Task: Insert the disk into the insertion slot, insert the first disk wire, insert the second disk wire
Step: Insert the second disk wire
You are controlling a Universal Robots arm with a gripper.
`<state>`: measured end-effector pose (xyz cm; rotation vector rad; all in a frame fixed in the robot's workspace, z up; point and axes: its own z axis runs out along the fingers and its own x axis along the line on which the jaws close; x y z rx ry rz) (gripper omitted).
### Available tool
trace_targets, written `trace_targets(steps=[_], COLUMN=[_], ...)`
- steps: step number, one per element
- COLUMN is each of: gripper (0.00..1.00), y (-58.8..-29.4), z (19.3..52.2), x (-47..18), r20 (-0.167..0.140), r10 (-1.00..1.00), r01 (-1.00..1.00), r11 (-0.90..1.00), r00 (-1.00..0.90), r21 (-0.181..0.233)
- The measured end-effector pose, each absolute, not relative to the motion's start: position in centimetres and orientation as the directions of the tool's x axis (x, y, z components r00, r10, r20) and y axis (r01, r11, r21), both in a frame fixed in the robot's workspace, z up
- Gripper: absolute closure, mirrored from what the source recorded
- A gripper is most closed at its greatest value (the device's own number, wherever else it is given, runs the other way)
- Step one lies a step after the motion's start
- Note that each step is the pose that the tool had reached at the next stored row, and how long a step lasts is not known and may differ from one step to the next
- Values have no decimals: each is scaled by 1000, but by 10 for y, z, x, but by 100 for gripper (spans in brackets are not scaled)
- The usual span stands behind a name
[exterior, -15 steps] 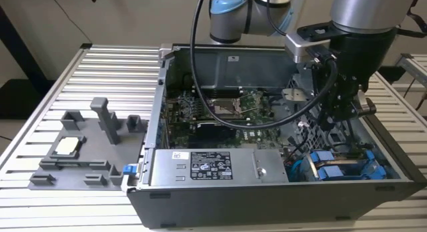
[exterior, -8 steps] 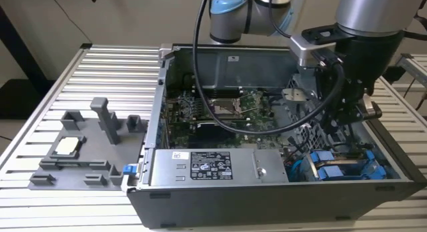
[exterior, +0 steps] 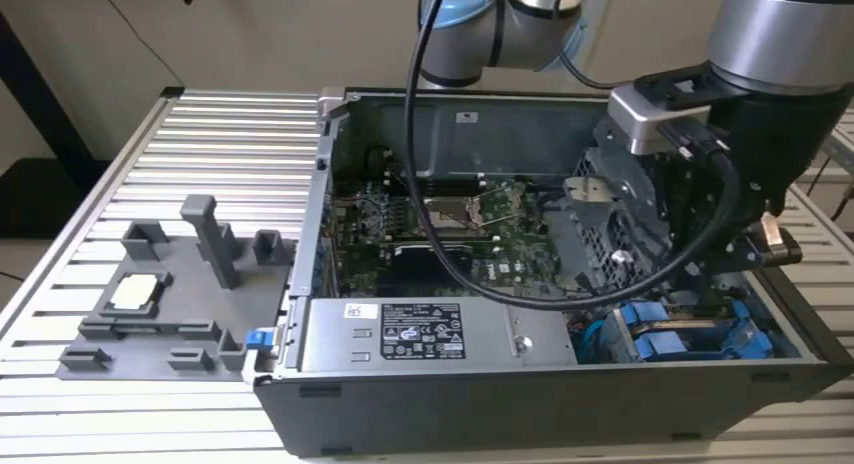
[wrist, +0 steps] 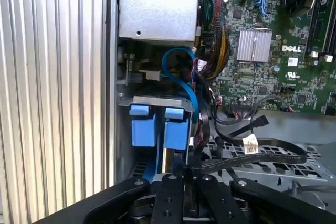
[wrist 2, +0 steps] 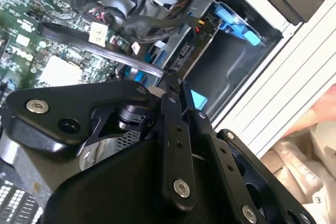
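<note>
Gripper (wrist: 185, 174) sits low inside the open PC case (exterior: 534, 404), fingers (wrist 2: 173, 124) nearly together, pinching what looks like a thin black cable. Just beyond the tips: insertion slot (wrist: 157, 124), grey sheet-metal bay w/ blue plastic tabs, at the case's front corner on the exterior view's right; can't tell if the disk is seated inside. Beside the bay, loose black cables (wrist: 252, 150) lie over the green motherboard (wrist: 273, 72); grey PSU box (exterior: 414, 334) runs along the case's front edge.

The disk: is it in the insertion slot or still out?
In. The disk's blue carrier tabs sit inside the grey insertion slot, with the gripper just beside them. Whether it is fully seated, cannot tell.
</note>
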<state>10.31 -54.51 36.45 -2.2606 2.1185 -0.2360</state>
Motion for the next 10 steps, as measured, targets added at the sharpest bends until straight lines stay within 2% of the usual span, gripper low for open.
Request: trace_targets(steps=[6,10], gripper=[84,84], y=[-558,-558], z=[364,364], x=[110,110], r20=[83,26], r10=[-995,-998], r01=[-990,-990], r11=[-70,-62], r00=[60,60], r21=[-121,-125])
